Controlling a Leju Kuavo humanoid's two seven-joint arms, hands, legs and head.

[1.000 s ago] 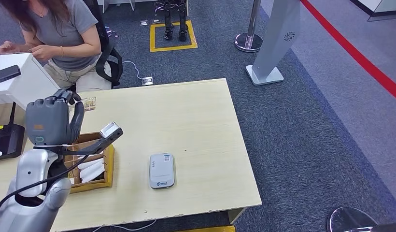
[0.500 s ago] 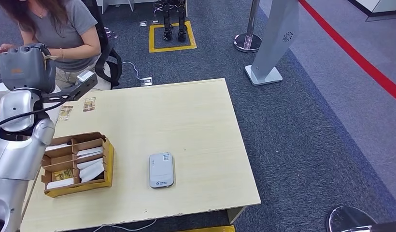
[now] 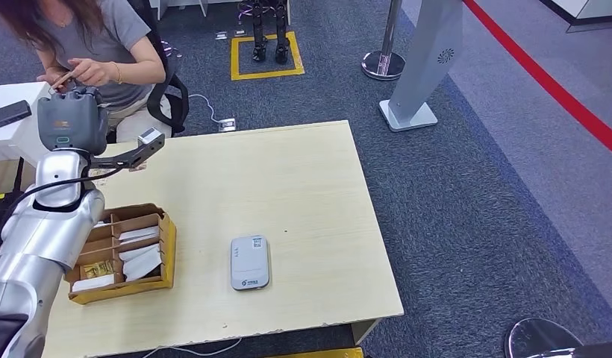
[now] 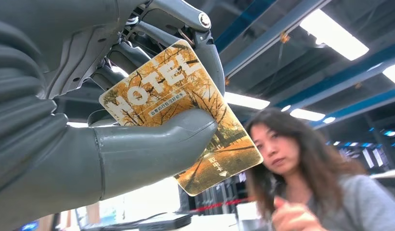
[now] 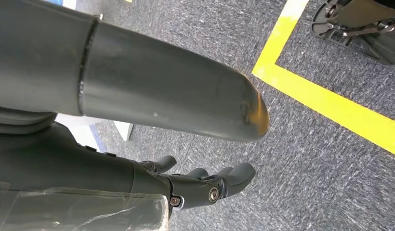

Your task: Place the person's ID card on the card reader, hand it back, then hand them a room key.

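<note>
Card reader [image 3: 250,262] lies on the table [image 3: 288,186] — right of the box [image 3: 124,253].

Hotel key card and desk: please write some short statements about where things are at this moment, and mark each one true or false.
1. The left robot hand holds the hotel key card between thumb and fingers. True.
2. The card reader has a card lying on it. False: its top is bare.
3. The person's hand is right by the raised left robot hand. True.
4. The cardboard box stands on the floor. False: it stands on the wooden table, beside the card reader.
5. The right robot hand holds the ID card. False: it hangs over the carpet with nothing in it.
</note>
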